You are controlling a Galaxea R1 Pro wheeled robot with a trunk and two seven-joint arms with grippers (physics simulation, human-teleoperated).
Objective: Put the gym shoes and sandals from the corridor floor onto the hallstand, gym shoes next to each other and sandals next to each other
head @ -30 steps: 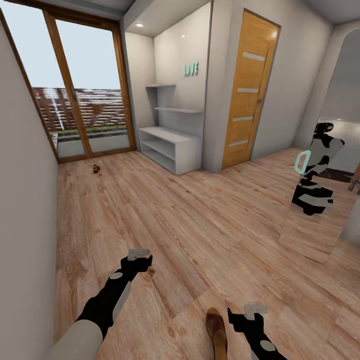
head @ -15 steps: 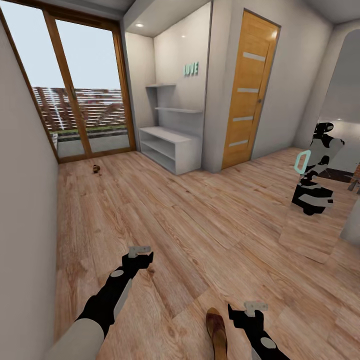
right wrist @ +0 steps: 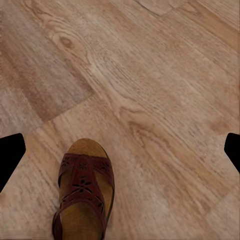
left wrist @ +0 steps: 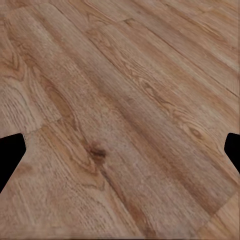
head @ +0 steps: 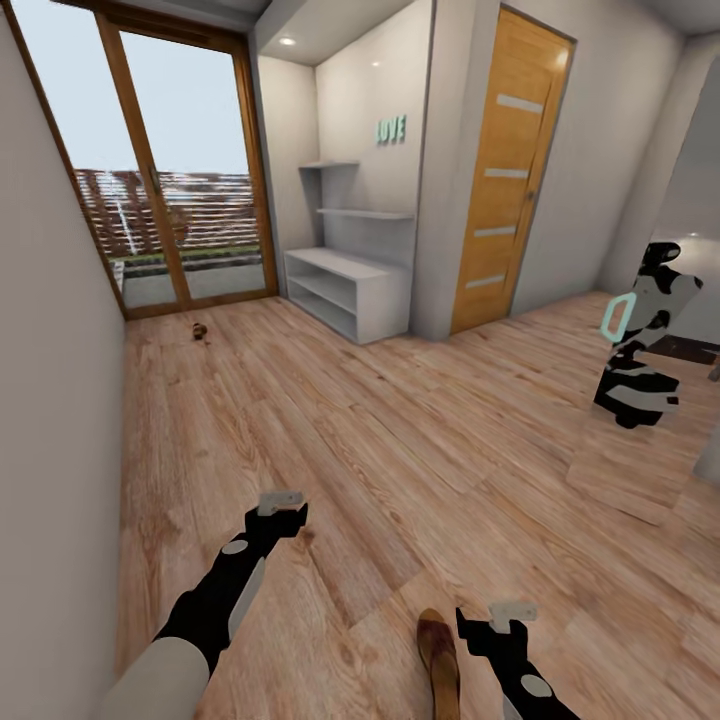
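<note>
Your nearest sandal lies flat on the corridor floor, just beside the right gripper, on its inner side toward the left arm. In the right wrist view that sandal shows its dark brown patterned strap and tan insole, toe end toward the open floor ahead of the fingers, nothing touching it. You hold nothing: the right fingers sit spread wide at the two edges of that view with the sandal partly between them, toward the left finger. The left gripper hangs over bare wood, its fingers likewise wide apart and empty above a knotted plank.

A small dark brown thing sits on the floor far ahead of your left fingers, near the glass doors; it is too small to tell what it is.

The hallstand stands well beyond both grippers in a pale alcove, its low base and shelves bare as far as you can see, with green letters on the wall above. Wood-framed glass doors are to its left, an orange-brown door to its right. A mirror far off on your right side shows the robot's reflection.
</note>
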